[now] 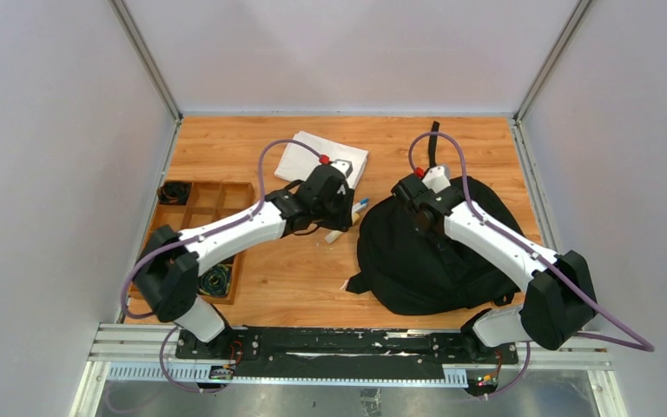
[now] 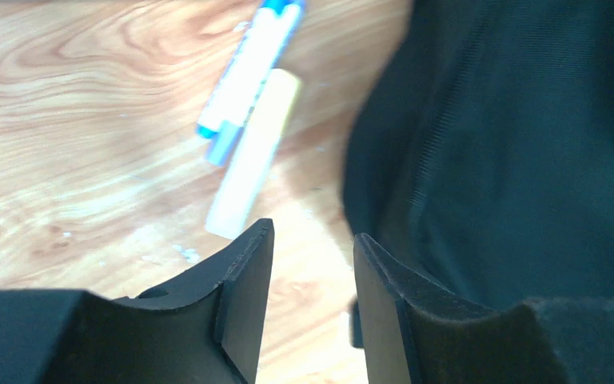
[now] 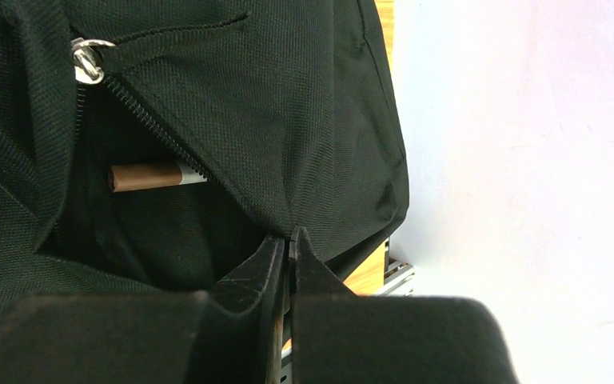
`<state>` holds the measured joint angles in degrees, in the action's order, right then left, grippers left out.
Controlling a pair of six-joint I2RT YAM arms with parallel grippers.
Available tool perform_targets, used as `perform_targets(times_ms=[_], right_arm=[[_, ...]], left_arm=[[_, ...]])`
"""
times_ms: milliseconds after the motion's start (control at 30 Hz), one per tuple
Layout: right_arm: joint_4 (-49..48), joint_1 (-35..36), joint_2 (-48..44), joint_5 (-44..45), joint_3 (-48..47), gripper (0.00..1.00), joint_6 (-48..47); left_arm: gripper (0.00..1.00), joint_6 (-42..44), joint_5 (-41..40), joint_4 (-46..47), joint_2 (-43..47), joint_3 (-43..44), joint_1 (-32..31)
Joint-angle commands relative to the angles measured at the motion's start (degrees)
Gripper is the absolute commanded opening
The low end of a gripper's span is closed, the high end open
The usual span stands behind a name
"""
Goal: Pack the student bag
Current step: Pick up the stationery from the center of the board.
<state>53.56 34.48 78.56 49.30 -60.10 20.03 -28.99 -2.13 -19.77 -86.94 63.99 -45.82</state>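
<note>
The student bag [image 1: 417,261], a large black backpack, lies on the table's right half. My right gripper [image 1: 414,198] is shut on a fold of the student bag's fabric [image 3: 288,96] beside its open zipper, the jaws [image 3: 289,234] pinched together. A brown-tipped pen [image 3: 148,176] lies inside the opening, below the zipper pull [image 3: 88,60]. My left gripper [image 2: 312,240] is open and empty, low over the wood just left of the student bag [image 2: 528,144]. Ahead of it lie a blue-and-white marker [image 2: 248,72] and a pale yellow marker [image 2: 252,156], side by side.
A folded white cloth [image 1: 321,158] lies at the back centre. A wooden divided tray [image 1: 193,208] with coiled cables stands at the left edge. White walls close in the table on three sides. The two markers also show in the top view [image 1: 347,221].
</note>
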Motion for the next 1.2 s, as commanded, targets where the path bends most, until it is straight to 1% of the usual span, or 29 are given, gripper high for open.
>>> perform_targets(times_ms=[0,133,233,267,433,633,700,767,867,1033,1100,1167], right_arm=[[0.85,-0.83,-1.11,-0.18,0.2,0.0,-0.34],[0.49,-1.06,-1.55,-0.91,0.22,0.0,-0.85],[0.3,-1.09,-1.82,-1.63,0.4,0.0,-0.96],[0.24,-1.19,-1.83,-1.81,0.42,0.0,-0.96],[0.1,-1.27,-2.08,-1.58,0.42,0.0,-0.89],[-0.07,-1.68,-2.57,-2.27,0.33,0.0,-1.22],[-0.05,-1.75,-2.86,-2.41,0.37,0.0,-1.19],[-0.06,-1.92,-3.25,-2.81,0.57,0.0,-1.21],[-0.05,-2.13,-3.87,-3.2,0.85,0.0,-1.09],[-0.11,-2.56,-4.12,-3.33,0.66,0.0,-1.2],[-0.09,-2.74,-4.03,-3.29,0.59,0.0,-1.2],[-0.12,-2.86,-3.95,-3.29,0.52,0.0,-1.16]], left_arm=[[0.49,8.18,-11.93,-6.42,-6.77,4.04,0.38],[0.52,11.31,-9.91,-5.59,-10.47,4.0,0.38],[0.6,11.25,-9.8,-3.4,-11.83,2.63,0.38],[0.61,11.43,-9.57,-3.01,-12.5,2.37,0.38],[0.6,11.56,-7.63,-4.65,-16.46,3.88,0.38],[0.61,11.02,-7.15,-3.88,-18.95,3.72,0.38],[0.6,10.89,-6.87,-3.4,-19.43,3.89,0.38],[0.56,11.08,-5.95,-3.25,-19.84,3.99,0.38],[0.48,11.17,-5.69,-4.14,-20.24,4.11,0.38],[0.26,10.56,-4.93,-4.42,-18.18,2.18,0.38],[0.2,10.73,-4.04,-5.51,-16.93,1.47,0.38],[0.1,11.16,-2.47,-6.86,-15.32,0.85,0.38]])
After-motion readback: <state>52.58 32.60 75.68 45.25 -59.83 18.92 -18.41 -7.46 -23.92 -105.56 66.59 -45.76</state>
